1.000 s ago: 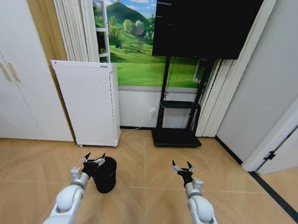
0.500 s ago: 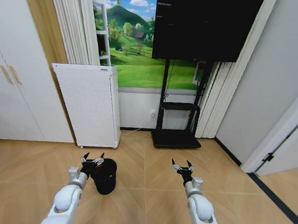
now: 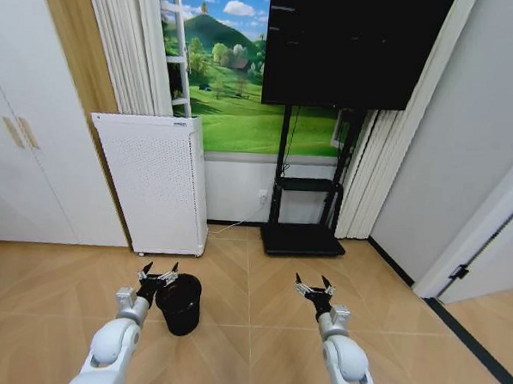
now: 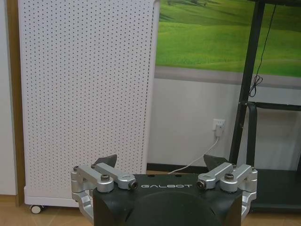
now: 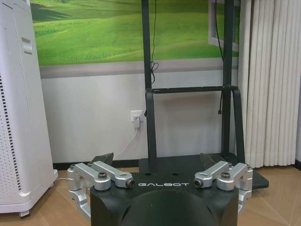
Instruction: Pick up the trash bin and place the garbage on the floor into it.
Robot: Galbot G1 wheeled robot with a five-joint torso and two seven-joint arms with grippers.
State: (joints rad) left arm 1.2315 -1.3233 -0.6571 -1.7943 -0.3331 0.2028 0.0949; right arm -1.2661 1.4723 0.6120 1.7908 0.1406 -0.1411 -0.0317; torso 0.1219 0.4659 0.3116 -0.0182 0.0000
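Wood floor (image 3: 257, 347), white perforated appliance (image 3: 154, 182) and black TV stand (image 3: 302, 233) against the far wall. My left gripper (image 3: 157, 275), fingers spread, hovers just beside the trash bin (image 3: 180, 303) on the floor. My right gripper (image 3: 313, 287) hangs released, well apart.

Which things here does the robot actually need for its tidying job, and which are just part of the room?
Needed for the job:
- trash bin, on the floor
- left gripper, open beside the bin
- right gripper, open over bare floor

Just room furniture:
- white perforated appliance
- TV on black stand
- cabinet doors
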